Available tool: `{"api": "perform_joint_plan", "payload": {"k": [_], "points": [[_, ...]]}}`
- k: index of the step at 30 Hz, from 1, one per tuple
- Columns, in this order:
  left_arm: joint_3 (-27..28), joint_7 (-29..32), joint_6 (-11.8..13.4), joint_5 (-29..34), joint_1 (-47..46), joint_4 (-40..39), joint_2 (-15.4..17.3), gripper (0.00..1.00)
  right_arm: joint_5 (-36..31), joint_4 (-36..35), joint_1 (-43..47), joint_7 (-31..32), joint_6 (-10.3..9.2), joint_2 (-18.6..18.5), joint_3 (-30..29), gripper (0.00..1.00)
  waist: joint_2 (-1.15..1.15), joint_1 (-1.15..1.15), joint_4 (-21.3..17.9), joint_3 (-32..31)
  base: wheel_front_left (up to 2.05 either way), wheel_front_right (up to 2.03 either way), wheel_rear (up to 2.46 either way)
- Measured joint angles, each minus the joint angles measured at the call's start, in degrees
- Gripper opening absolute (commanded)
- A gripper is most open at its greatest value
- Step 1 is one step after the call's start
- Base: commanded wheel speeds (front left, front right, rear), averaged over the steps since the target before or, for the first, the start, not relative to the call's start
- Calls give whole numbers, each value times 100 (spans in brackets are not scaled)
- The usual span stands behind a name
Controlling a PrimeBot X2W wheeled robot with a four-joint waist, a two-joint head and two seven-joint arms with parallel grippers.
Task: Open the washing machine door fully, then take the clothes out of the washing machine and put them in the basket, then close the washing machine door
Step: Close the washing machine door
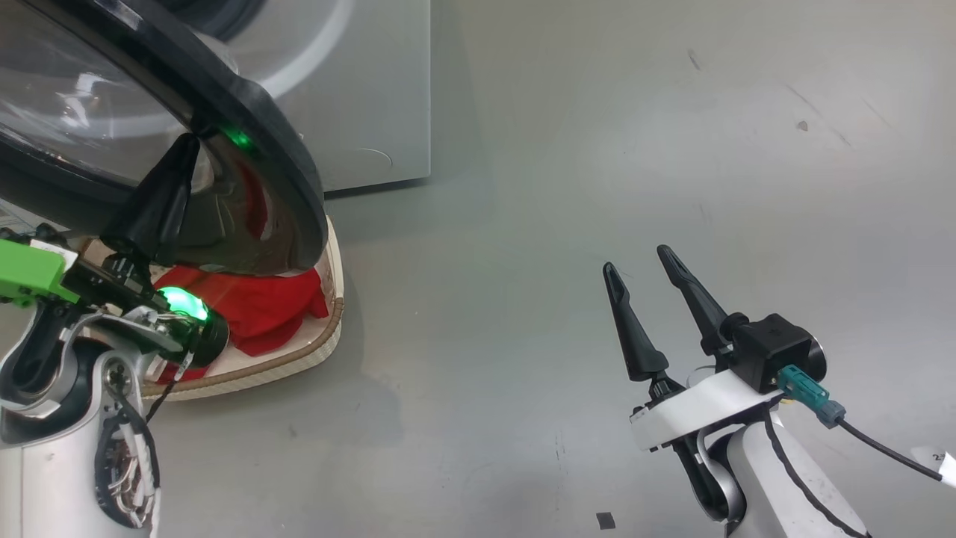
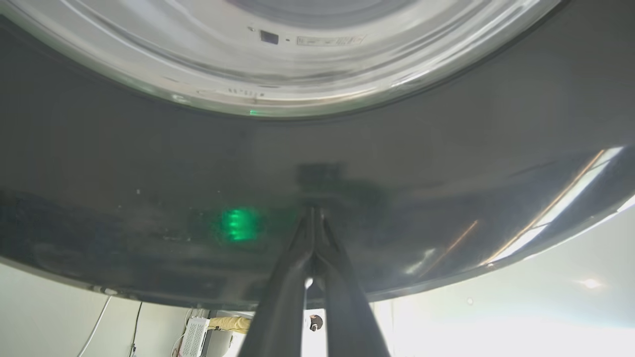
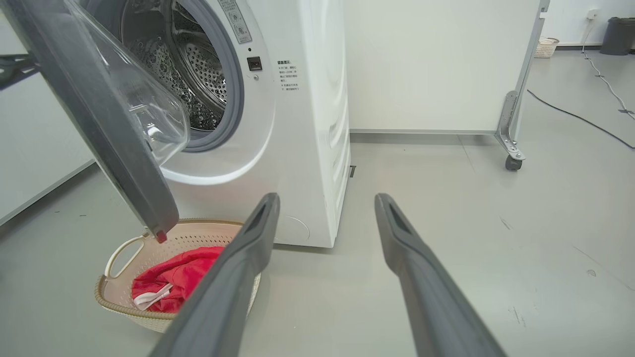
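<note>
The washing machine (image 3: 297,124) stands with its door (image 3: 114,148) swung partly out, so the steel drum (image 3: 193,64) shows behind it. My left gripper (image 2: 313,212) is shut with nothing in it, and its tips touch the door's glossy black rim (image 2: 149,173) below the glass window (image 2: 297,59). From the head, the left gripper (image 1: 190,146) meets the door (image 1: 246,119) from below. The red clothes (image 3: 173,282) lie in the cream basket (image 3: 119,302) on the floor under the door. My right gripper (image 3: 327,198) hangs open and empty over bare floor, to the right of the basket (image 1: 332,329).
A white partition on a caster (image 3: 511,124) stands right of the machine. A black cable (image 3: 575,116) runs across the grey floor behind it. A small basket (image 3: 545,47) and a dark bin (image 3: 617,34) sit far off. The door overhangs the clothes (image 1: 261,306).
</note>
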Motion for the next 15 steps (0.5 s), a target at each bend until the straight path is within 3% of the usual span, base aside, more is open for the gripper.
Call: {"api": "perform_joint_plan", "payload": {"k": [15], "points": [[12, -822, 0, 152, -764, 409, -10, 0, 289, -143, -111, 0, -92, 11, 162, 100, 0, 0, -548, 330, 0, 0, 0]]}}
